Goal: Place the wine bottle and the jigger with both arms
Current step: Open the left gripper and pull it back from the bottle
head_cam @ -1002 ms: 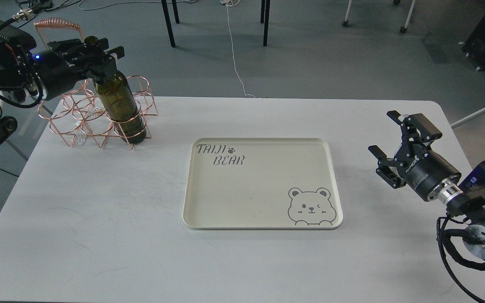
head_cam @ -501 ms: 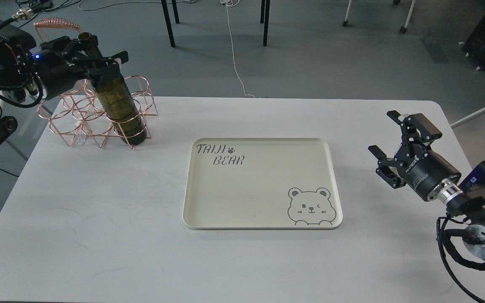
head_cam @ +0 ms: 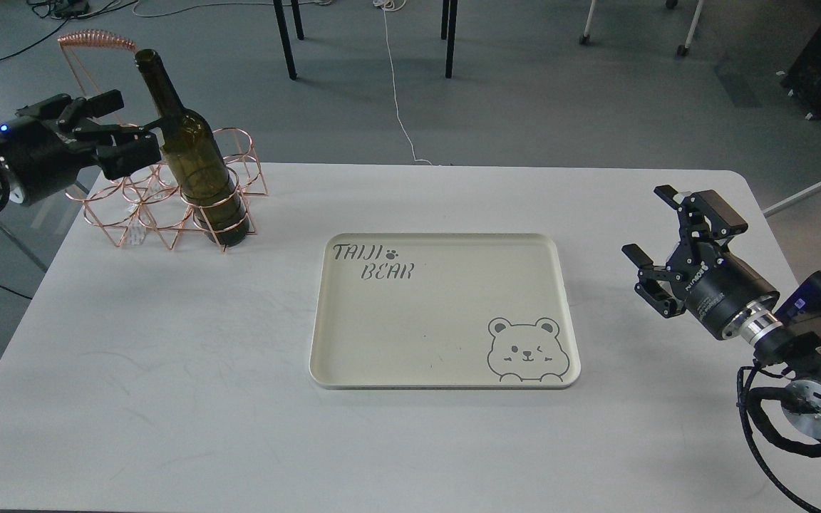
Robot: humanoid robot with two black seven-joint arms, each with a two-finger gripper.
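Note:
The wine bottle is dark olive-green. It stands upright, leaning slightly left, in a front ring of a copper wire rack at the table's back left. My left gripper is open just left of the bottle's shoulder; its fingers hold nothing, and one fingertip is very near the glass. My right gripper is open and empty above the table's right side, pointing toward the tray. The jigger is out of view.
A cream tray with a bear drawing and "TAIJI BEAR" lettering lies flat at the middle of the white table. Chair and table legs stand on the grey floor behind.
My left gripper has let go of the bottle's neck and drawn back to the left. The bottle stays in the rack. The right arm has hardly moved.

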